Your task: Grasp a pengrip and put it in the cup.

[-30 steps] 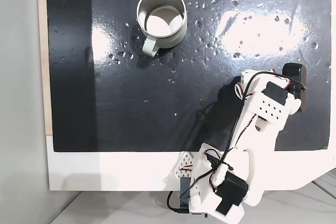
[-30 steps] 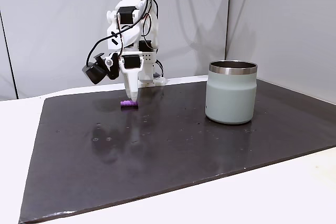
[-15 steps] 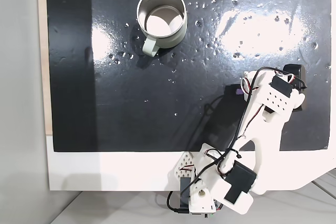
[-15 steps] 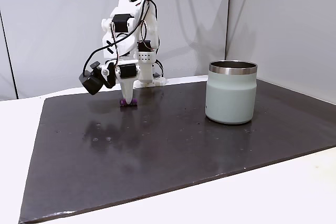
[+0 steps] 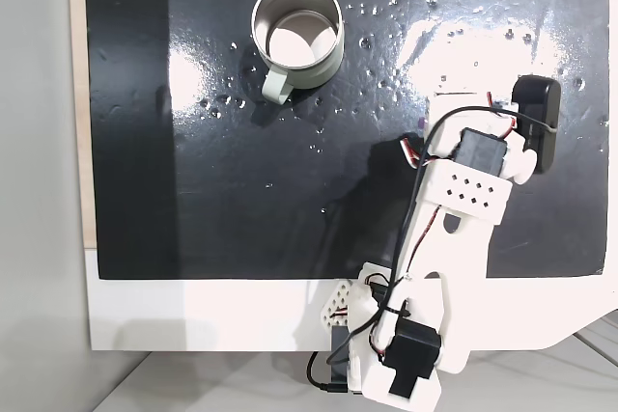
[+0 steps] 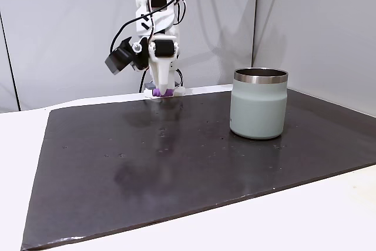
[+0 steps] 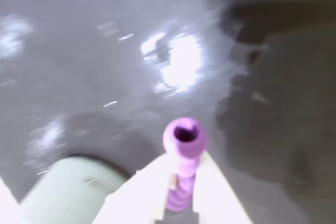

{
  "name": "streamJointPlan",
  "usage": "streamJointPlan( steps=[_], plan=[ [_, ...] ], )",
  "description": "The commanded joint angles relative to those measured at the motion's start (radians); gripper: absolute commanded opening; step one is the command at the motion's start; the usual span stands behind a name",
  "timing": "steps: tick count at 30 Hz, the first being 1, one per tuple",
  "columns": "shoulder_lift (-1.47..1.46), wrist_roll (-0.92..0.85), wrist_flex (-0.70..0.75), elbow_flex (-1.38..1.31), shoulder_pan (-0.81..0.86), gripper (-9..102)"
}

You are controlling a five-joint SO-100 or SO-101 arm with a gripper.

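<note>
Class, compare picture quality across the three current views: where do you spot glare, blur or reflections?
In a fixed view from above, bright glare patches wash the black mat right of the cup. In a fixed view from the side, the picture is sharp, and the mat mirrors the arm faintly. The wrist view is motion-blurred, with a glare spot beyond the pengrip held in the gripper.

Bright overhead light throws white glare patches across the glossy black mat (image 5: 241, 190) in a fixed view. The wrist view is blurred and washed out; shadows stay soft.
</note>
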Motion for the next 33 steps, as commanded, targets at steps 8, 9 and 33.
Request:
streamJointPlan(
  steps=[8, 9, 33],
  plan=[
    [0.043, 0.130, 0.011, -0.278, -0.327, 0],
    [0.041, 0.130, 0.008, -0.296, -0.362, 0],
    [-0.058, 0.342, -0.202, -0.405, -0.557, 0]
  ],
)
